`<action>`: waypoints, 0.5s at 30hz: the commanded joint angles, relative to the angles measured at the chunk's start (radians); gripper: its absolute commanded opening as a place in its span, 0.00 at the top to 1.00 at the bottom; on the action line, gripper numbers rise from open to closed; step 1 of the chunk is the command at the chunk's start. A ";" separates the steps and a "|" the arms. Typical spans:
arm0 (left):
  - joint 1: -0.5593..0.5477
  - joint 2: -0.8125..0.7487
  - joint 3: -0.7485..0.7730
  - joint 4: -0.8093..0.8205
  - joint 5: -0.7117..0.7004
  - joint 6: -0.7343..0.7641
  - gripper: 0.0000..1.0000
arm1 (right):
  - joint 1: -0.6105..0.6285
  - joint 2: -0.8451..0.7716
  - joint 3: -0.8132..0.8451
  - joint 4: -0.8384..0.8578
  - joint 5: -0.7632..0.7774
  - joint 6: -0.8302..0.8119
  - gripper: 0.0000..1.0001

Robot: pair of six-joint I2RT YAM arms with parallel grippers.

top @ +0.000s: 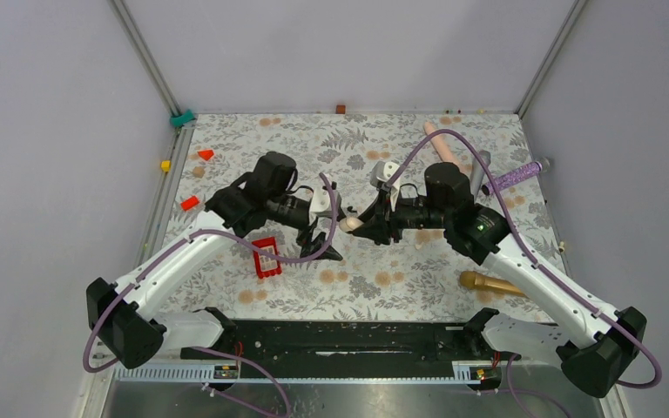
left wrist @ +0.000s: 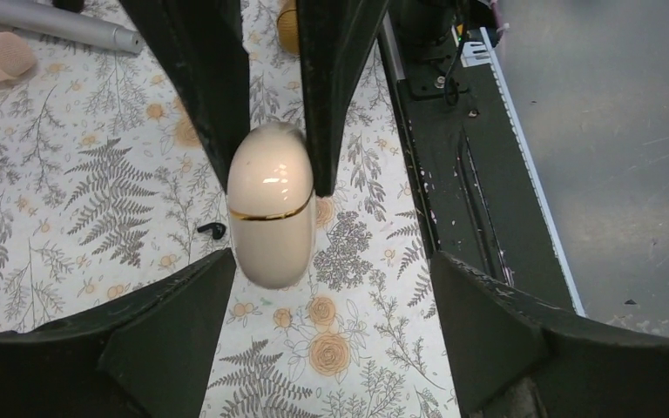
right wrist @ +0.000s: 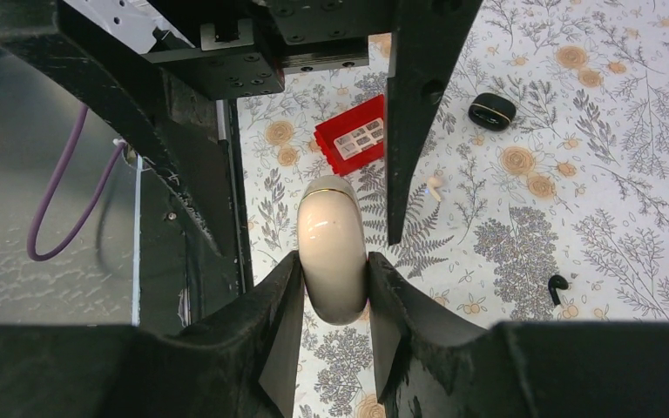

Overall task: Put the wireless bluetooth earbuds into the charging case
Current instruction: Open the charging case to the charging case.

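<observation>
Both arms reach in over the floral table [top: 375,131], their tips meeting at mid-table. A pale charging case [top: 349,224] shows at the tip of the right gripper [top: 364,229]. The left gripper [top: 331,228] is just beside it, jaw spread unclear from above.

A red block [top: 266,257] lies below the left arm, toward the near edge. A yellow cube [top: 165,165] sits at the left edge. A pink stick [top: 442,144], a grey cylinder [top: 481,171] and a purple wand [top: 518,177] cluster by the far right corner. A gold handle [top: 488,283] lies near the right edge.

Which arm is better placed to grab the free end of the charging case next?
Left. The left pincer stands open astride the charging case at its free end; the right pincer is shut on the other end.
</observation>
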 commanded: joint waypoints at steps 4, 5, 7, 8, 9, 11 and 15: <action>-0.011 0.012 0.065 0.024 0.061 -0.041 0.27 | -0.020 0.004 -0.024 0.106 -0.059 0.050 0.89; -0.012 0.011 0.064 0.036 0.055 -0.056 0.31 | -0.023 0.007 -0.026 0.109 -0.063 0.053 0.89; -0.011 0.011 0.066 0.045 0.053 -0.067 0.35 | -0.024 0.009 -0.032 0.119 -0.065 0.063 0.89; -0.012 0.013 0.066 0.045 0.053 -0.068 0.37 | -0.024 0.010 -0.036 0.128 -0.067 0.067 0.90; -0.011 0.012 0.067 0.045 0.056 -0.072 0.39 | -0.025 0.012 -0.038 0.132 -0.068 0.069 0.89; -0.012 0.014 0.068 0.045 0.064 -0.075 0.41 | -0.029 0.015 -0.040 0.136 -0.073 0.074 0.89; -0.013 0.017 0.069 0.057 0.074 -0.091 0.46 | -0.031 0.020 -0.044 0.140 -0.085 0.076 0.89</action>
